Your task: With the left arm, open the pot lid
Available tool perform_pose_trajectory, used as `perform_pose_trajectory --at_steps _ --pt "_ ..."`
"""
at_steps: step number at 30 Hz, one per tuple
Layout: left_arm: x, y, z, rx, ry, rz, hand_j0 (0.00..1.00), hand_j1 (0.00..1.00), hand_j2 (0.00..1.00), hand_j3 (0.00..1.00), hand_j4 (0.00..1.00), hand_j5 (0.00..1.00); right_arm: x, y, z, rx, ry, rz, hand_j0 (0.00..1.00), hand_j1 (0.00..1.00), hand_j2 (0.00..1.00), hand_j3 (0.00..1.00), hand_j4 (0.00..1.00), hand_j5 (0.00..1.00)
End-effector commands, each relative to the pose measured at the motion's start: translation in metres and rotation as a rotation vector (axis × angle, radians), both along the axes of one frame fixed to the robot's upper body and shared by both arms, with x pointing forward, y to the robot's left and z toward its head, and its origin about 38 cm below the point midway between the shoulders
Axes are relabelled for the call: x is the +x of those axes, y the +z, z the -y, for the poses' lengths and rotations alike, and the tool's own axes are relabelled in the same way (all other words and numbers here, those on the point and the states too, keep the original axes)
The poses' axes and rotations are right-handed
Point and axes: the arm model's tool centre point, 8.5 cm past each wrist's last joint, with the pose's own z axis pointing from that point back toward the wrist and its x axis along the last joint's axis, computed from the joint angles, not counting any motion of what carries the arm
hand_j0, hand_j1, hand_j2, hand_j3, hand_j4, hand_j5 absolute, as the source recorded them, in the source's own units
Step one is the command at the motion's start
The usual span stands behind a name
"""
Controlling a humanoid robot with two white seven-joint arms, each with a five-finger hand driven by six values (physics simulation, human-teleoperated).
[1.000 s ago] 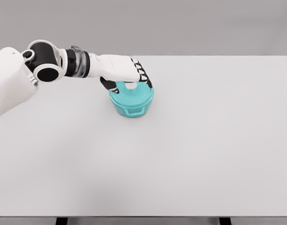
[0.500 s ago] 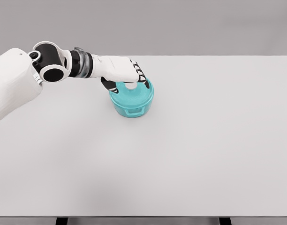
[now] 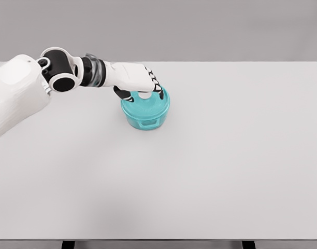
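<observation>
The left hand (image 3: 140, 83) curled its fingers (image 3: 157, 89) around the white knob (image 3: 145, 95) of the lid (image 3: 146, 107), directly beneath it, which sat on the teal pot (image 3: 146, 116) on the bench (image 3: 210, 155).

One teal pot (image 3: 146, 115) with one lid (image 3: 144, 105) is standing on the far left part of one white tabletop (image 3: 210, 166). One robot hand (image 3: 140, 83) is showing.
</observation>
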Motion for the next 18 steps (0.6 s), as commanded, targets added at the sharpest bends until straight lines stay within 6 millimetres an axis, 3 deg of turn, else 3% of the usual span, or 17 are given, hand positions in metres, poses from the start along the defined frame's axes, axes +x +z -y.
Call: perform_pose_trajectory --at_steps 1,9,18 --pt "-0.0003 -0.0009 0.0013 -0.001 -0.001 -0.002 0.77 0.77 0.77 0.77 0.77 0.77 0.0 0.0 0.0 0.0 0.0 0.0 1.0 1.0 1.0 1.0 1.0 1.0" --pt "0.0065 -0.0054 0.0018 0.0 0.016 0.014 0.76 0.76 0.76 0.76 0.76 0.76 0.0 0.0 0.0 0.0 0.0 0.0 1.0 1.0 1.0 1.0 1.0 1.0" --pt "0.0062 -0.0067 0.0011 0.01 0.012 0.017 0.61 0.61 0.61 0.61 0.61 0.61 0.0 0.0 0.0 0.0 0.0 0.0 1.0 1.0 1.0 1.0 1.0 1.0"
